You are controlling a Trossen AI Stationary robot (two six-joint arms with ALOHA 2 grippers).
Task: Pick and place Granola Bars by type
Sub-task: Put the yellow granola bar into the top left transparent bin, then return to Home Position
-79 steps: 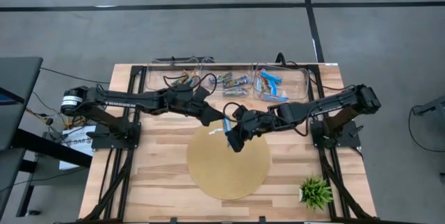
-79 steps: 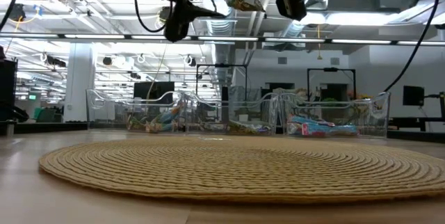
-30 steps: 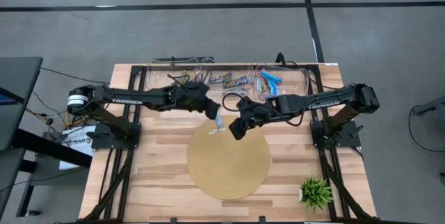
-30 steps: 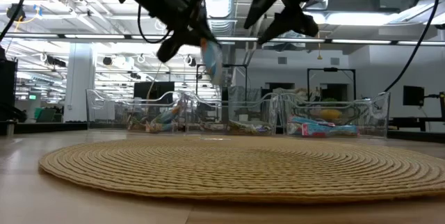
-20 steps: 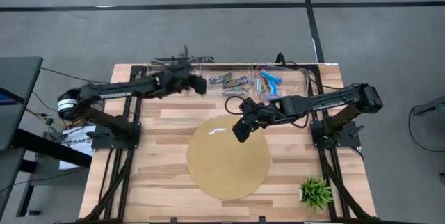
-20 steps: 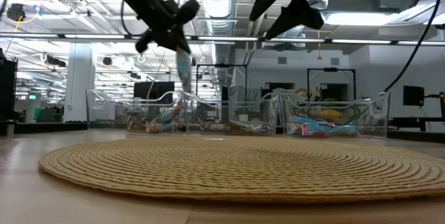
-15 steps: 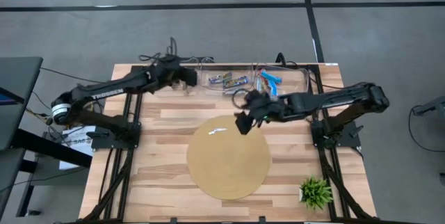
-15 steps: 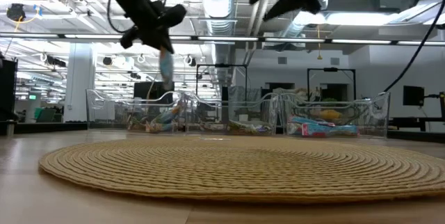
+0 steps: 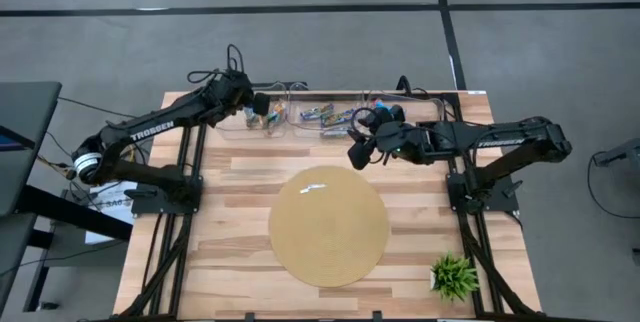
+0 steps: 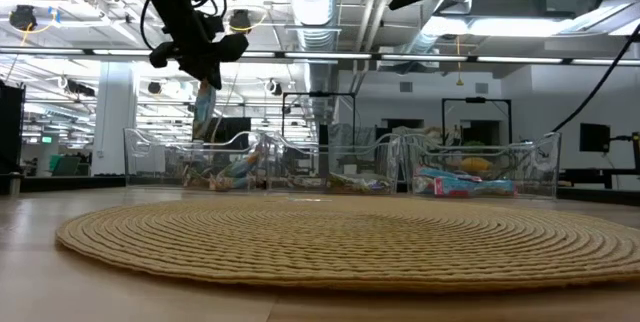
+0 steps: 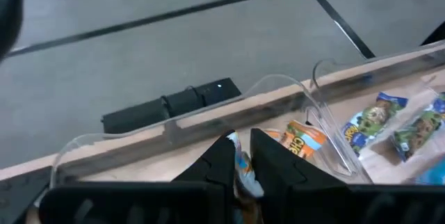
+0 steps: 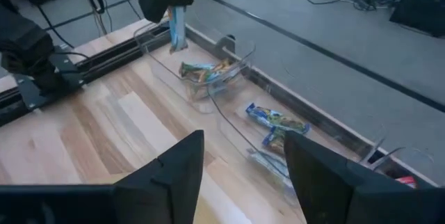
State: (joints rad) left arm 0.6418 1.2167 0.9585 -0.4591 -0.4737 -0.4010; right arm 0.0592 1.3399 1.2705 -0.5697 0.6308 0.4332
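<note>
Upper left of the low view, the left gripper grips 1 granola bar hanging long axis vertical above the left bin, while the right gripper hovers open, mid-table.

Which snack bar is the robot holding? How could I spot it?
Find the clear bins along the table's far edge. Above the left-end one hangs the left pincer, pinching a blue granola bar that dangles straight down. It's the only bar in the air.
</note>
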